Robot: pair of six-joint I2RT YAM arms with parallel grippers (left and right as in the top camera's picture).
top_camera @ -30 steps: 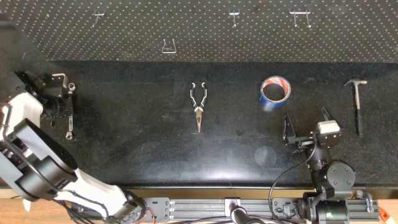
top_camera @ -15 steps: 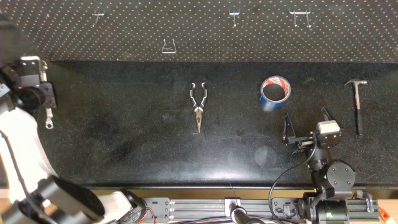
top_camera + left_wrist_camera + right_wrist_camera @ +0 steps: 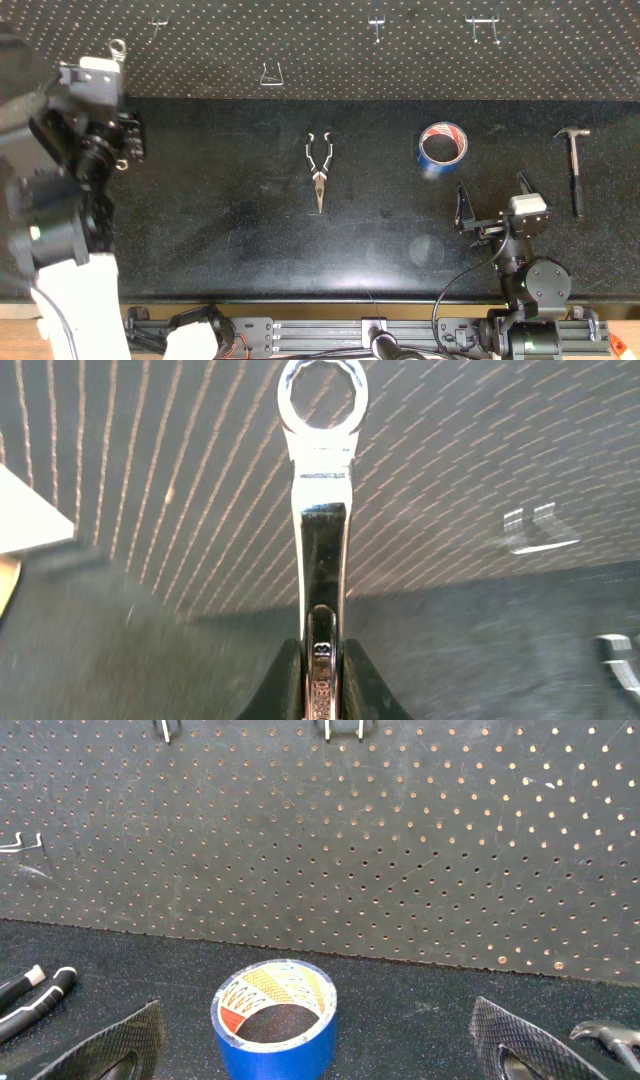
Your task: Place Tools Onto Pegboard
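Gripping a silver wrench (image 3: 322,550) by its shaft, the left gripper (image 3: 322,665) has both fingers clenched on the tool, whose ring end points toward the pegboard (image 3: 330,60). In the top view the ring shows over the board's lower left part, with the left arm lifted above the left end of the black table (image 3: 220,220). The right gripper (image 3: 493,197) sits low near its arm's base with its 2 fingers spread wide and nothing between them; its wrist view faces a blue roll of tape (image 3: 275,1015) resting on the table in front of the pegboard. Pliers (image 3: 319,168) lie at the table's middle, handles toward the board, and a hammer (image 3: 574,170) lies well to the right of the tape, head toward the board. 4 metal hooks (image 3: 376,20) hang on the pegboard
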